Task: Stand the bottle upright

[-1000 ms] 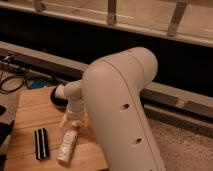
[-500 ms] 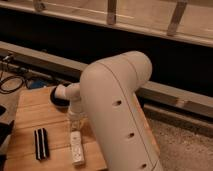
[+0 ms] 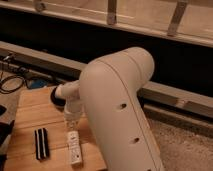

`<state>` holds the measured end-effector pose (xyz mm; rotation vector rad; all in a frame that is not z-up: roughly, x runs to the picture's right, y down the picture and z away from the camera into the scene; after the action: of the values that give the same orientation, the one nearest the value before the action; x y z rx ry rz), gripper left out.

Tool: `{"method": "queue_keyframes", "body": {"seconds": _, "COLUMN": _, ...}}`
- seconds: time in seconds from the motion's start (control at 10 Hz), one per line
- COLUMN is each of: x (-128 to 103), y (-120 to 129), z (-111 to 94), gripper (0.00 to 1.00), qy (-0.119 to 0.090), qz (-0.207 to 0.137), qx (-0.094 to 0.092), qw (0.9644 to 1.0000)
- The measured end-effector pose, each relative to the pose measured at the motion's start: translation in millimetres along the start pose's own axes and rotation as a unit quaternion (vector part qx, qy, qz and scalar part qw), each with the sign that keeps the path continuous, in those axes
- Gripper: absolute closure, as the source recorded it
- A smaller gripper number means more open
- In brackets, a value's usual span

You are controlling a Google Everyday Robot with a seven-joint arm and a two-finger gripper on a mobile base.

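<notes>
The bottle is small, slim and white, with a faint printed label. It lies on its side on the wooden table near the front edge, its long axis pointing towards the camera. My gripper hangs at the end of the white forearm just above the bottle's far end. The bulky white arm link fills the middle of the view and hides the table's right side.
A black-and-white striped flat object lies left of the bottle. A dark round object sits on the table behind the forearm. Black cables lie on the floor at left. A dark wall and railing run behind.
The bottle has shifted slightly right and turned from tilted to nearly straight towards the camera. The gripper has closed, and the arm has barely moved.
</notes>
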<state>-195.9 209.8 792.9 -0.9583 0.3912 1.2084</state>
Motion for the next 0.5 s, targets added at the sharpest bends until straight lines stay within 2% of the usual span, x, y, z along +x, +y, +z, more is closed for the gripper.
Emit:
{"method": "queue_keyframes", "body": {"seconds": 0.3, "x": 3.9, "y": 24.3, "z": -23.4, "gripper": 1.0, "qy": -0.034, "qz": -0.035, "qx": 0.0, "qw": 0.9988}}
{"method": "queue_keyframes", "body": {"seconds": 0.5, "x": 4.8, "y": 33.4, "z": -34.4, "gripper": 1.0, "qy": -0.054, "qz": -0.055, "qx": -0.011, "qw": 0.9969}}
